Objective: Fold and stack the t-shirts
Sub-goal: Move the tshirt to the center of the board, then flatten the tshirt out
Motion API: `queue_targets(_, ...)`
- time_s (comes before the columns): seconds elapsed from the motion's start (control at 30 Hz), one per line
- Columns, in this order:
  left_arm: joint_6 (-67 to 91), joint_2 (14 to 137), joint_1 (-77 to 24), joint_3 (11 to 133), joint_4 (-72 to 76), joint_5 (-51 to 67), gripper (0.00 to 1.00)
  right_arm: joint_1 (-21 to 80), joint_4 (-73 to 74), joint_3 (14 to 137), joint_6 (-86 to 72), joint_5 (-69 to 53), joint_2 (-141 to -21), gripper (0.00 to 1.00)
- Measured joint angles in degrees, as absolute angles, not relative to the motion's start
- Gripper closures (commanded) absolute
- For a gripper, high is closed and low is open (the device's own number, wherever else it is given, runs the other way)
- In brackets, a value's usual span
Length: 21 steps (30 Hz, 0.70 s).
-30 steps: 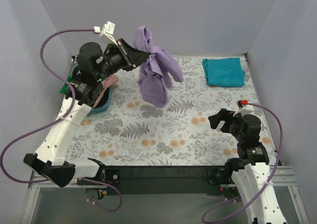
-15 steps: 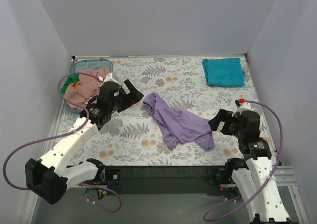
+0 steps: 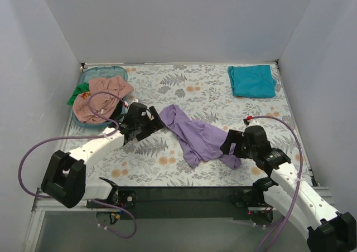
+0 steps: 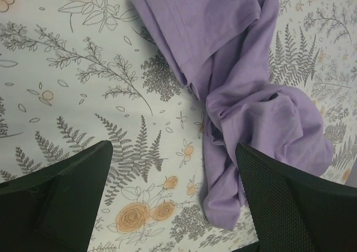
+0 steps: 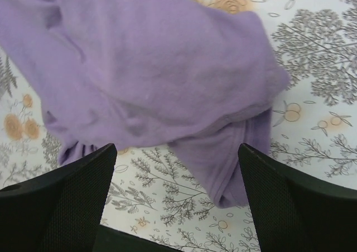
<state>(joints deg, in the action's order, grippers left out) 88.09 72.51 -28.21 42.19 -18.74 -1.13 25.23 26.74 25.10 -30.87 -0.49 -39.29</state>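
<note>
A crumpled lavender-purple t-shirt (image 3: 198, 136) lies on the floral table (image 3: 167, 168), running from centre toward the right. My left gripper (image 3: 155, 121) stands open just left of the shirt's upper end, and in its wrist view the cloth (image 4: 245, 90) lies ahead with a tip of it between the fingers (image 4: 61, 196). My right gripper (image 3: 228, 143) is open at the shirt's lower right end; its wrist view shows the purple cloth (image 5: 156, 73) just ahead of the open fingers (image 5: 290, 207). A folded teal t-shirt (image 3: 252, 81) sits at the back right. Salmon-pink (image 3: 100, 96) and green (image 3: 77, 93) t-shirts fill the basket.
The blue-green plastic basket (image 3: 104, 70) stands at the back left corner. Grey walls close in the table on the left, back and right. Purple cables loop from both arms.
The left gripper let go of the purple t-shirt, which dropped from the air onto the table. The left arm came down and forward to it. The right arm moved left to the shirt's end.
</note>
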Motion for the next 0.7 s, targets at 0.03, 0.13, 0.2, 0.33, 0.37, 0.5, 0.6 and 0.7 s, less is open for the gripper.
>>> queue_targets(0.03, 88.07, 74.7, -28.21, 43.0, -17.96, -1.23, 0.08, 25.26, 26.48, 24.84, -32.36, 2.13, -39.68, 0.02)
queue_targets(0.13, 88.31, 79.46, -28.21, 44.82, -15.64, -2.0, 0.09, 25.26, 26.13, 24.69, -35.55, 6.98, -42.17, 0.02)
queue_targets(0.2, 88.49, 82.83, -28.21, 45.93, -14.33, -2.22, 0.14, 25.19, 25.34, 24.71, -37.32, 9.04, -45.54, 0.02)
queue_targets(0.33, 88.77, 91.07, -28.21, 48.73, -12.19, -2.57, 0.27, 24.45, 23.35, 24.71, -39.18, 10.35, -49.91, 0.17)
queue_targets(0.37, 88.84, 92.75, -28.21, 49.28, -11.94, -2.57, 0.27, 24.36, 22.76, 24.71, -39.4, 10.33, -50.06, 0.17)
queue_targets(0.5, 88.86, 97.21, -28.18, 52.36, -9.8, -2.37, 0.57, 23.66, 19.59, 24.71, -40.1, 10.61, -50.35, 0.22)
queue_targets(0.6, 88.82, 99.18, -28.18, 53.12, -8.54, -2.31, 1.0, 21.87, 17.19, 24.77, -39.75, 9.96, -52.03, 0.45)
queue_targets(0.7, 87.77, 100.99, -28.21, 54.48, -8.54, -2.13, 1.0, 18.5, 15.57, 25.26, -38.54, 7.51, -55.07, 0.63)
